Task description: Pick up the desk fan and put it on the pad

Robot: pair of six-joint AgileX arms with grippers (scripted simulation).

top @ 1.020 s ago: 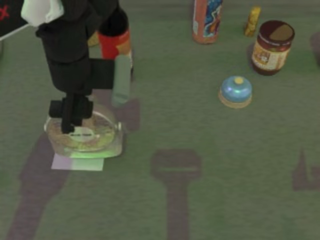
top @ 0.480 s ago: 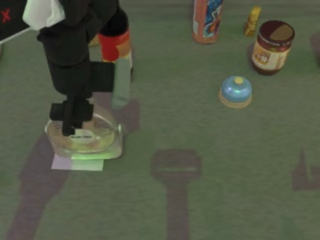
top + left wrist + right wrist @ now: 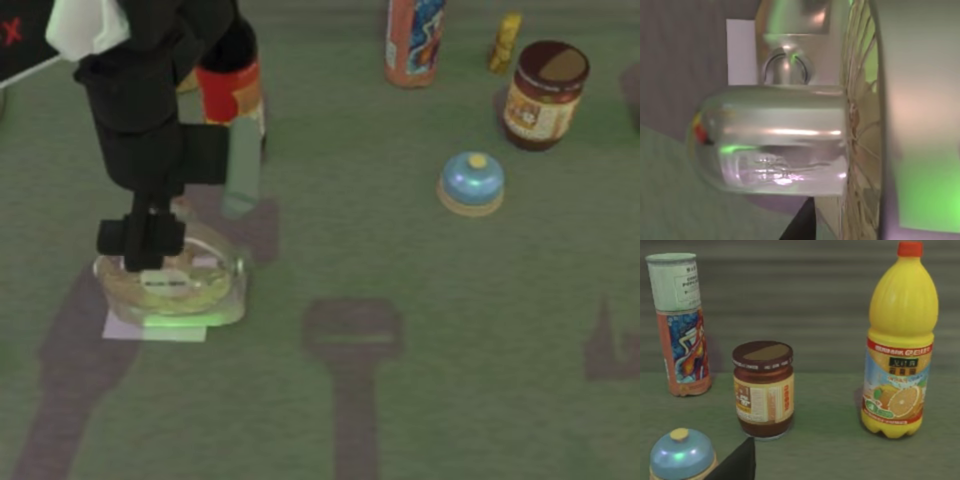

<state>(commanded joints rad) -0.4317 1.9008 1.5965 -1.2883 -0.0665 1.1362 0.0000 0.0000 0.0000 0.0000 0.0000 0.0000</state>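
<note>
The desk fan (image 3: 172,285), a round silver-rimmed disc with a yellowish grille and a green glow at its near edge, sits at the table's left over the pad (image 3: 150,328). Only the pad's pale near strip shows below the fan. My left gripper (image 3: 148,245) reaches straight down and is shut on the fan's top. In the left wrist view the silver motor housing (image 3: 775,137) fills the middle, with the grille (image 3: 860,125) beside it, a white corner of the pad (image 3: 740,50) beyond, and one dark finger (image 3: 801,226) at the edge. My right gripper (image 3: 738,464) is out of the top view.
A red-labelled can (image 3: 232,85) stands just behind the left arm. At the back right are an orange can (image 3: 413,40), a small yellow item (image 3: 505,42), a brown jar (image 3: 545,95) and a blue bell (image 3: 470,183). A juice bottle (image 3: 900,345) stands farther right.
The left gripper and the fan have shifted slightly toward the table's front, so less of the pad's near strip shows. The right arm has not moved.
</note>
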